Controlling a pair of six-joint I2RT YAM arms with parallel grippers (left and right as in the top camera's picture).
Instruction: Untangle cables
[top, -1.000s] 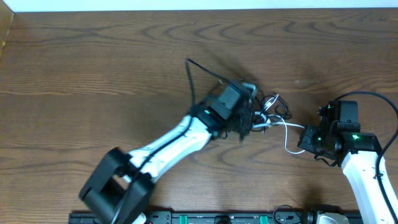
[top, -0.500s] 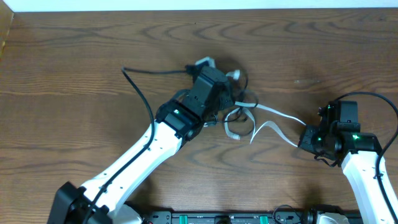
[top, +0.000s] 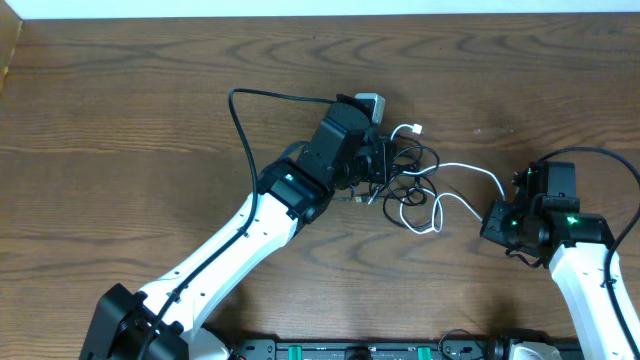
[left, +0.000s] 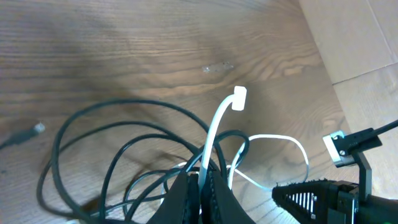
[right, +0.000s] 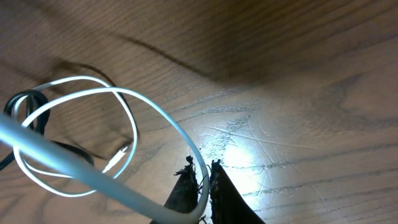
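Note:
The cables lie tangled at the table's middle: black cables (top: 418, 172) in loose loops and a white cable (top: 462, 170). My left gripper (top: 386, 165) is shut on the white cable (left: 214, 127) a short way below its white plug (left: 239, 96), which sticks up. Black loops (left: 112, 143) spread on the wood under it. From the tangle the white cable arcs over to my right gripper (top: 493, 216), which is shut on it partway along, at a bend. In the right wrist view the white cable (right: 118, 99) runs between the right gripper's (right: 203, 168) fingertips.
A thicker black wire (top: 240, 120) attached to the left arm arcs over the table to the left of the wrist. One black cable ends in a small plug (left: 37, 129) lying on the wood. Bare wooden table (top: 120, 150) surrounds the tangle.
My left gripper swung up and left with the white cable, then came back to the right. The white cable, stretched half a second ago, now hangs in slack loops. The right arm stayed put.

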